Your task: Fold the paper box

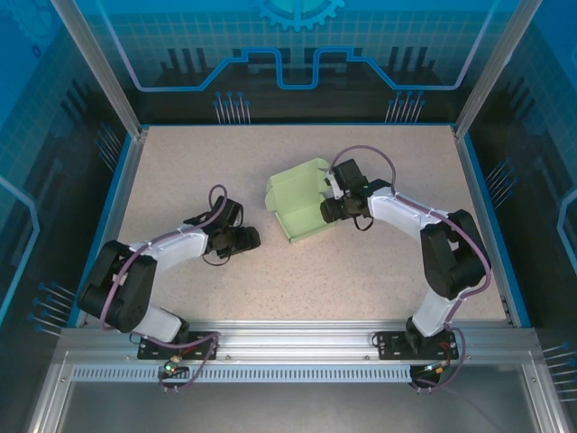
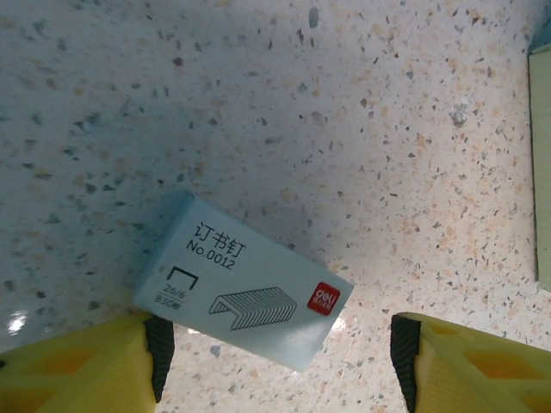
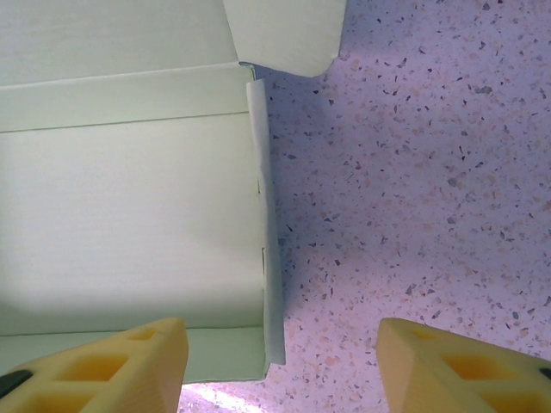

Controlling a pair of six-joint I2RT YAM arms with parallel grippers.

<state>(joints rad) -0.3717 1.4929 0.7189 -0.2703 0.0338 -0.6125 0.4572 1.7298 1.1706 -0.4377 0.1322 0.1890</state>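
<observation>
Pale mint-green thin-card paper box [image 1: 297, 212], part-folded, lies near the middle of the speckled beige table [image 1: 198, 171].
The right gripper [image 1: 326, 209], released, is at its 3 o'clock edge. The left gripper [image 1: 251, 240], released, is at its 8 o'clock, beside a small pale-blue staple carton [image 2: 244, 282].

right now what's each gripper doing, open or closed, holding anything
left gripper: open, holding nothing, near the staple box
right gripper: open, holding nothing, over the paper box edge
</observation>
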